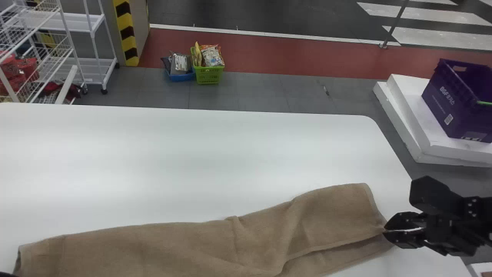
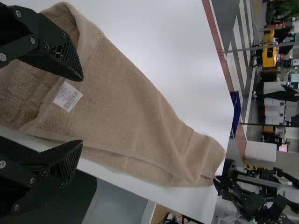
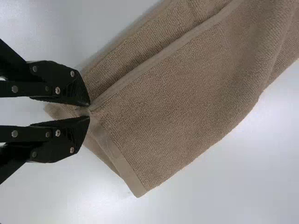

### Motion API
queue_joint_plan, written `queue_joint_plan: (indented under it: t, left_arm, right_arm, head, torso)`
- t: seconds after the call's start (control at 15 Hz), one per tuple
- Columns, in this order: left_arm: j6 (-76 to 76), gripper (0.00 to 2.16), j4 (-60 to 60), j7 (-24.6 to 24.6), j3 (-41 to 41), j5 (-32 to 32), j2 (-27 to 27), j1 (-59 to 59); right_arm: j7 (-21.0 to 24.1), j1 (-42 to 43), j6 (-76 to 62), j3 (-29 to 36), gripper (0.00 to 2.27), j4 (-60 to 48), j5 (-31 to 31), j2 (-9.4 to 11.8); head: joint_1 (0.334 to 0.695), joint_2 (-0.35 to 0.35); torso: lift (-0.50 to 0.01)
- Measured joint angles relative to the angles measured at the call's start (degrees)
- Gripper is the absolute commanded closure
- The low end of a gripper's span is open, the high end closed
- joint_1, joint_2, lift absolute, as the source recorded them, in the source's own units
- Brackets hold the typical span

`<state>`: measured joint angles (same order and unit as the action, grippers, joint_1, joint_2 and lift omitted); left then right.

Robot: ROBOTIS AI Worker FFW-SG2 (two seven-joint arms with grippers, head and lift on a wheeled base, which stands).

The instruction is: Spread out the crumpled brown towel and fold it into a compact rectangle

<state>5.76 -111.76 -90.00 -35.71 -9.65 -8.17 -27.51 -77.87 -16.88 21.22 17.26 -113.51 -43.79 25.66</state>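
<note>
The brown towel [image 1: 184, 246] lies as a long, folded strip along the table's near edge, with some wrinkles toward its right part. At its right end my right gripper [image 1: 385, 231] pinches the edge; in the right wrist view the right gripper [image 3: 88, 111] is shut on a gathered bit of the towel [image 3: 177, 102], two layers fanning out from there. A dark bit of my left gripper [image 1: 6, 274] shows at the bottom left corner. In the left wrist view the left gripper [image 2: 82, 111] stands open over the towel's other end [image 2: 112, 102], its fingers apart near a white label [image 2: 68, 96].
The white table [image 1: 184, 161] stretches out beyond the towel. A purple crate [image 1: 457, 104] stands on white blocks [image 1: 411, 127] past the table's right side. On the floor behind are a green basket [image 1: 208, 75] and a blue one [image 1: 180, 77]; white wire racks [image 1: 77, 61] stand back left.
</note>
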Motion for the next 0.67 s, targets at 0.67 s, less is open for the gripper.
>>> queue_joint_plan:
  t: [0.67]
  left_arm:
    - [-0.1, 0.43, 0.4, 0.0, 0.3, -0.1, -0.1, 0.2]
  right_arm:
    - [0.0, -3.1, 0.3, 5.8, 0.97, -4.7, 4.2, 1.7]
  head:
    - [0.695, -0.188]
  torso:
    - [-0.127]
